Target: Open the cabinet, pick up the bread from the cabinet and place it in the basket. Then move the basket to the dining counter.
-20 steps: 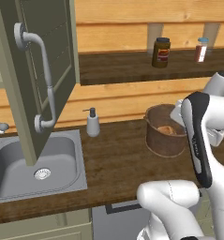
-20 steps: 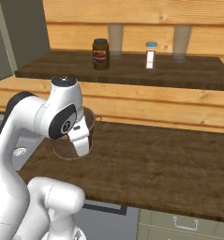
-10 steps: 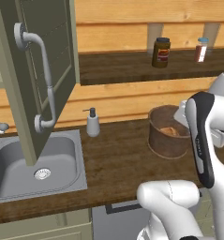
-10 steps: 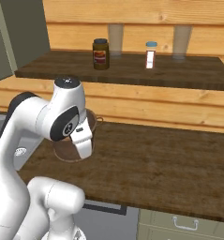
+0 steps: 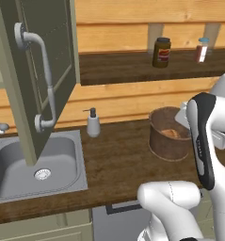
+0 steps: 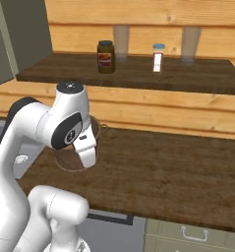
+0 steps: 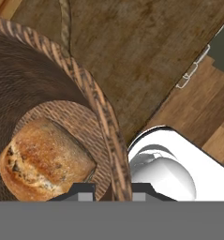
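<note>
The bread lies inside the basket beside the open cabinet door

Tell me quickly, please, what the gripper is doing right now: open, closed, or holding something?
Gripper: closed on the rim of the basket, one finger inside and one outside the wall; the bread lies loose on the basket's floor.

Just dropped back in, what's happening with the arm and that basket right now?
The bread already lies in the basket on the wooden worktop, and the cabinet door hangs open. The gripper is closed on the basket's rim, one finger inside and one outside. The basket has not yet gone to the dining counter.
</note>
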